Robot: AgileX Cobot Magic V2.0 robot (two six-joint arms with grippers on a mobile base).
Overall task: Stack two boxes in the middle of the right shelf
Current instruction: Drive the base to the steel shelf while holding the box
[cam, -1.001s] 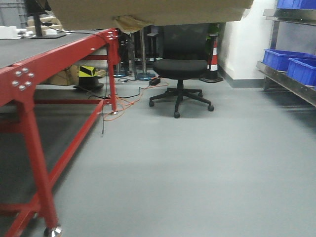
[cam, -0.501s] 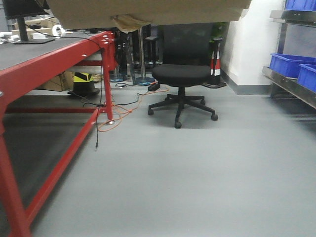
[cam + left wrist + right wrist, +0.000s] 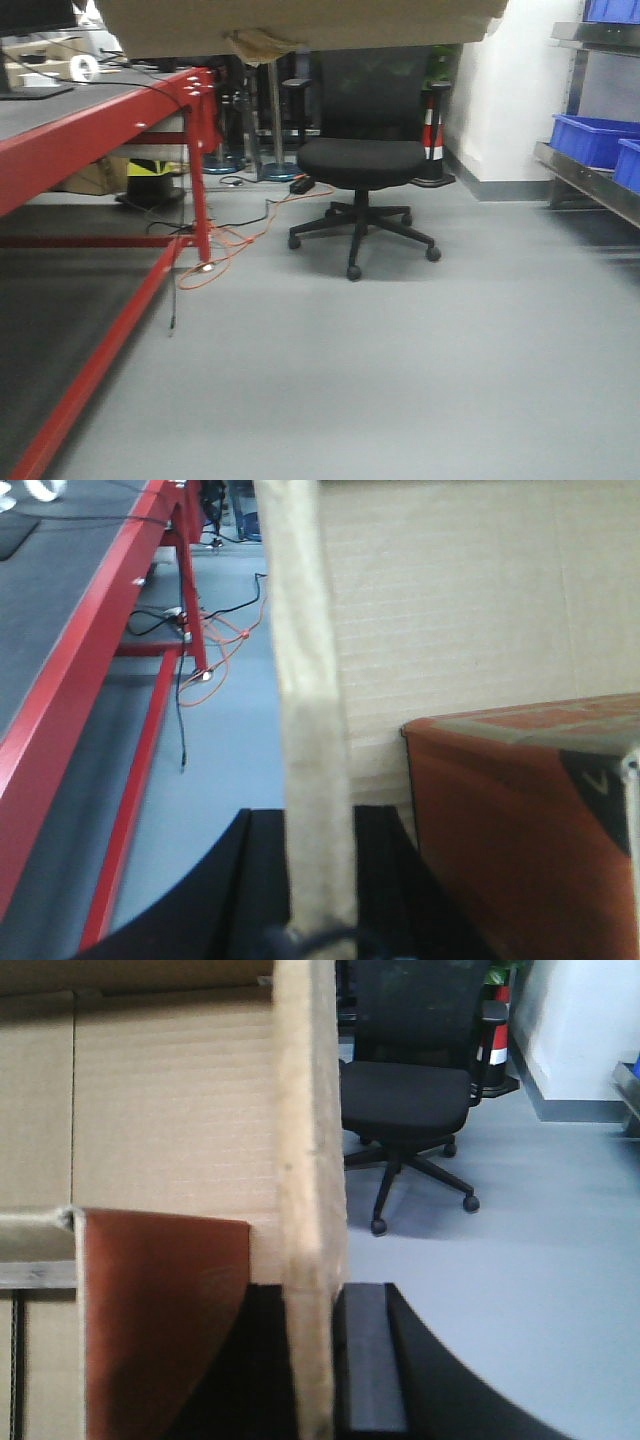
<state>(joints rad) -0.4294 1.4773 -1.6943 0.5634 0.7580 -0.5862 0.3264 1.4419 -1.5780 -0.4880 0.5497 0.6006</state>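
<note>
Box [image 3: 300, 20] up along the top edge of the front view, left gripper [image 3: 318, 880] clenched on one upright box wall, right gripper [image 3: 315, 1360] clenched on another, shelf [image 3: 588, 180] with bins [image 3: 590, 138] far right, chair [image 3: 362, 160] centre, table [image 3: 100, 135] left.

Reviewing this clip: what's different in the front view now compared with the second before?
The base rolled forward. The red table slid left and partly out of frame, the blue bins slid off towards the right edge, and the office chair looms closer. The cardboard box stays fixed along the top of the view, carried along.
</note>
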